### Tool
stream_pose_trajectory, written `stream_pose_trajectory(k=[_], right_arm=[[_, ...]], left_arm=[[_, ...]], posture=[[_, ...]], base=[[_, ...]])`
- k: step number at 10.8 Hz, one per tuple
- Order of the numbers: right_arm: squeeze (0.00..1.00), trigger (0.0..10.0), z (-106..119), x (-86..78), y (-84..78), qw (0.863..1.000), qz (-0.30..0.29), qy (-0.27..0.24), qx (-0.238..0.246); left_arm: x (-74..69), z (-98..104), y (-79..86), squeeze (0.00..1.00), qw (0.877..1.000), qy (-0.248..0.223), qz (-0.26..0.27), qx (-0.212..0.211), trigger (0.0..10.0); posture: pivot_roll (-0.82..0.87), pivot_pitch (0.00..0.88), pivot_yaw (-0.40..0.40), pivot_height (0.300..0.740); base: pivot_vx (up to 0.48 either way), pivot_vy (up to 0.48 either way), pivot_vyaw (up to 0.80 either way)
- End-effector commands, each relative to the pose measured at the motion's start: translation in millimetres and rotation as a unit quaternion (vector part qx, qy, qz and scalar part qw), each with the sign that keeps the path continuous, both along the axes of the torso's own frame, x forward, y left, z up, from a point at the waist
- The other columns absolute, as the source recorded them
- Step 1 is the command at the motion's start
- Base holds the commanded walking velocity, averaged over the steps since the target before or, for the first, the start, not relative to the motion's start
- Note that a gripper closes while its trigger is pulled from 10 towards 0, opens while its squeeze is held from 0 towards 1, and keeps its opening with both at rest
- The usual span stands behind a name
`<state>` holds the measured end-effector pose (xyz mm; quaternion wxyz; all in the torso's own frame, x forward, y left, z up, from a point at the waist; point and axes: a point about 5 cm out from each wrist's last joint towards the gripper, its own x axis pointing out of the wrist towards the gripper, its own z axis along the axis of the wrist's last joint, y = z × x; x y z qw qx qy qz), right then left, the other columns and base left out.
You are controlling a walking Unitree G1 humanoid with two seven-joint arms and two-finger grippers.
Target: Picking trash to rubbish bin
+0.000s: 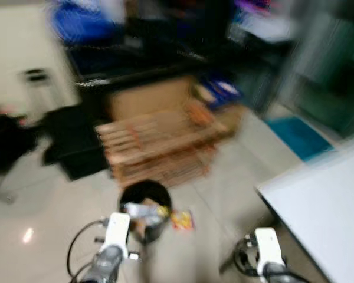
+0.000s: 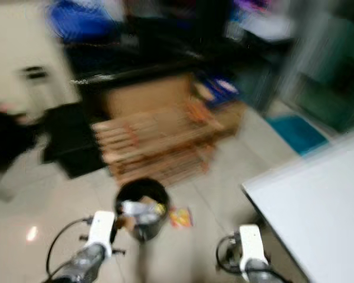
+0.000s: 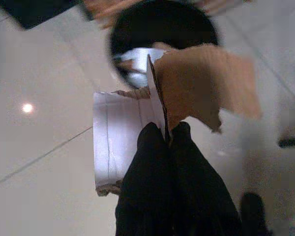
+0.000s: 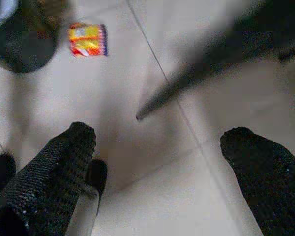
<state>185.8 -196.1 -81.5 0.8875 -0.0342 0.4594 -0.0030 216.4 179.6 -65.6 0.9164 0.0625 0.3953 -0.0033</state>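
Cardboard scrap (image 3: 196, 83) pinched by left gripper (image 3: 166, 135).

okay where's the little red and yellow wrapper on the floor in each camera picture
Left eye view: the wrapper lies on the floor tiles, just right of the black bin.
Right eye view: the wrapper sits in the same spot, right of the bin.
Left wrist view: not in it; the left tool pinches torn cardboard.
Right wrist view: the wrapper lies beside the bin.
Shared landmark: the bin.
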Motion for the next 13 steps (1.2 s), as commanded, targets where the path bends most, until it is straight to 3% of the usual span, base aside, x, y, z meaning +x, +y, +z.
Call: stream_pose_trajectory(k=[1,3,7,13], right_arm=[[0.00,10.0,0.6,4.2,9.6,1.000,0.011,-0.001,0.007],[0.00,10.0,0.5,4.1,10.2,1.000,0.008,-0.002,0.012],[0.00,10.0,1.0,5.1,10.0,1.000,-0.005,-0.003,0.019],[0.00,10.0,0.7,5.4,11.9,1.000,-0.001,0.000,0.020]], left_arm=[[-2.4,-0.4,9.6,0.00,1.000,0.005,0.007,0.011,10.0],[-1.1,0.3,8.8,0.00,1.000,0.003,0.005,0.012,10.0],[-0.2,0.8,9.1,0.00,1.000,0.002,0.004,0.013,10.0],[4.3,2.7,2.2,0.00,1.000,-0.002,-0.015,0.004,10.0]], posture=[[0.03,0.028,-0.070,0.740],[0.03,0.027,-0.070,0.740],[0.03,0.025,-0.069,0.740],[0.03,0.022,-0.071,0.740]], base=[[0.420,0.000,0.80],[0.424,0.000,0.67],[0.424,0.000,0.00],[0.000,0.000,-0.79]])
